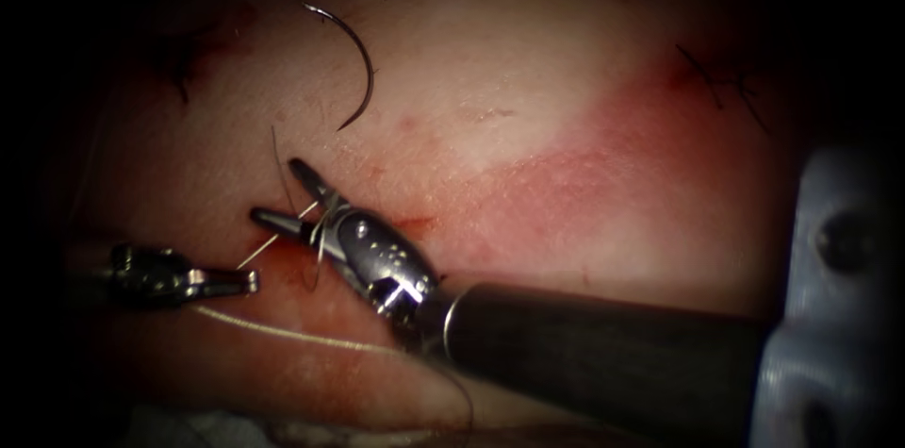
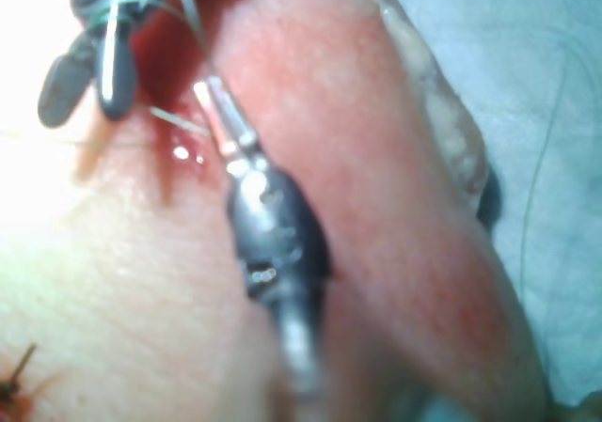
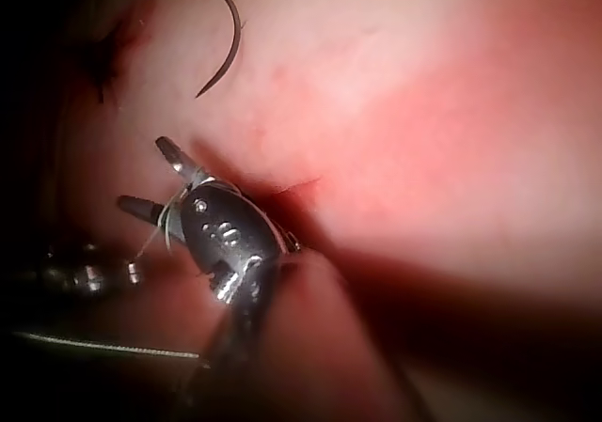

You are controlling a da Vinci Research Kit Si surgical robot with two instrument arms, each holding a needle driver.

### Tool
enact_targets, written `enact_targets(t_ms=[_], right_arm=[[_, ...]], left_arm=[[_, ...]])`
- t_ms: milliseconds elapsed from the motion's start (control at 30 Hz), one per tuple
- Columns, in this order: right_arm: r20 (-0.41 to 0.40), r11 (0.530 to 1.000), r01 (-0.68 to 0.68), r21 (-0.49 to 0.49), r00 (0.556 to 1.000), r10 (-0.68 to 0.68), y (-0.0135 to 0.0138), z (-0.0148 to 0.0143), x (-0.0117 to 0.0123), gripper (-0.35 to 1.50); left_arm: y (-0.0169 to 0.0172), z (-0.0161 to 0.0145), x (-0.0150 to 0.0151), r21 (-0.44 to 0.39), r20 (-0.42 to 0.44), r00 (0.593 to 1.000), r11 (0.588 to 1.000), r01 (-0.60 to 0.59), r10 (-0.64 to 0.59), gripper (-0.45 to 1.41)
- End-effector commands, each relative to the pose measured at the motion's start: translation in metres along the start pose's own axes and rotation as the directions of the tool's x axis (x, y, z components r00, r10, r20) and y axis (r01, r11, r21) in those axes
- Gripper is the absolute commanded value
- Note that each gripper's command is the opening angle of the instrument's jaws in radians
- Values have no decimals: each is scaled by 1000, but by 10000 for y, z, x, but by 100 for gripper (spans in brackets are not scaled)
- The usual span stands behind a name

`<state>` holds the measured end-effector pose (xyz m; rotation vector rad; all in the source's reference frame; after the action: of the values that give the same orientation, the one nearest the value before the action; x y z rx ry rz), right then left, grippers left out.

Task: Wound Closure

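While the curved needle point(image 1: 351, 57) lies loose on the tissue point(image 1: 528, 108), well above both tools and held by neither, the right pincer point(image 1: 283, 193) stands with its jaws spread wide, clasping nothing between them. Thread point(image 1: 283, 236) is wound around that tool just behind the jaws, in a couple of pale turns. From those turns a taut strand runs down and left to the left pincer point(image 1: 247, 280), whose jaws are closed on the thread at their tips. The left pincer sits just beside the right tool's lower jaw, a little below it and to its left.

Another length of thread trails across the tissue below both tools toward the right arm's shaft. Red fluid point(image 1: 283, 264) stains the tissue around the cut point(image 1: 415, 222) beside the right tool. The needle lies flat on the surface, not in the tissue, its point toward the tools. In the left wrist view, the left pincer point(image 2: 202, 93) grips the strand close beneath the right tool's parted jaws. In the right wrist view, the needle point(image 3: 221, 32) rests above the open right pincer point(image 3: 155, 178).
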<state>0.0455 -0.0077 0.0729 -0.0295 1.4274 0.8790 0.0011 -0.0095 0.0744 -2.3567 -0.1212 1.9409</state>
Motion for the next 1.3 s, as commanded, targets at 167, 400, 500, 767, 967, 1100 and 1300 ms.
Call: enact_targets(t_ms=[167, 400, 500, 767, 967, 1100, 1300], right_arm=[[39, 998, 29, -49, 999, -27, 0, 9, -10, 98], [88, 996, 71, -52, 994, -66, -1, 34, -18, 96], [102, 996, 72, -46, 993, -67, -1, 39, -19, 89], [152, 996, 77, -45, 986, -70, 3, 14, -17, -35], [165, 996, 77, -45, 984, -69, 8, 6, -16, -35], [174, 997, 76, -21, 982, -71, 2, 2, -17, -35], [162, 996, 85, -28, 984, -79, -14, -1, -26, -35]], left_arm=[[2, 4, -6, 5, 2, 1000, 1000, 4, -4, -45], [1, 4, -5, 8, 3, 1000, 1000, 6, -6, -45], [1, 4, -5, 9, 4, 1000, 1000, 5, -5, -45], [2, 2, -4, 13, 6, 1000, 1000, 5, -5, -45], [1, 1, -4, 16, 8, 1000, 1000, 5, -5, -45], [-4, -2, -5, 33, 17, 1000, 999, 17, -17, -45], [-36, -5, 5, 56, 23, 999, 998, 38, -39, -45]])
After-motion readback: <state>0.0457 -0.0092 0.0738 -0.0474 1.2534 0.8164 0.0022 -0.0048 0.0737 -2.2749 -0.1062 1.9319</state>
